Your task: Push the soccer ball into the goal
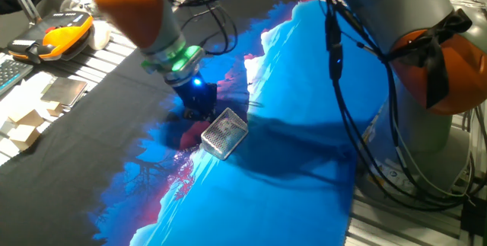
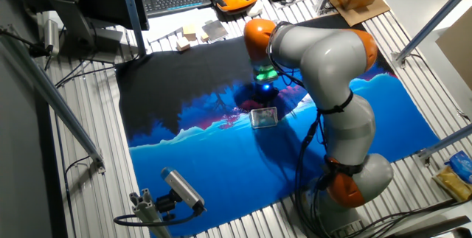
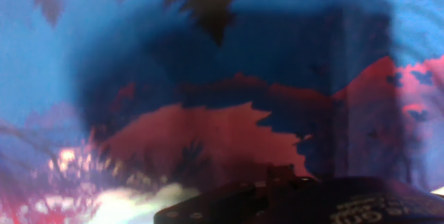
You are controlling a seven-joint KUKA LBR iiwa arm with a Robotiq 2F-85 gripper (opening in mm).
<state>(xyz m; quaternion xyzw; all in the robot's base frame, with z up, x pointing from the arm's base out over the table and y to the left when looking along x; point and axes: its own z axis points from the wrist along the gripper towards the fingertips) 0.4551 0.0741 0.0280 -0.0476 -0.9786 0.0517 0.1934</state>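
One gripper (image 1: 199, 107) low mid-cloth, just beside goal (image 1: 224, 132) — jaw state can't be told | soccer ball hidden, place unknown | risk: blind push shoves goal toward near edge — ball missed

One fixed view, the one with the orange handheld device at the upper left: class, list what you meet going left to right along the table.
Orange handheld device → claw → goal → robot's grey base column.
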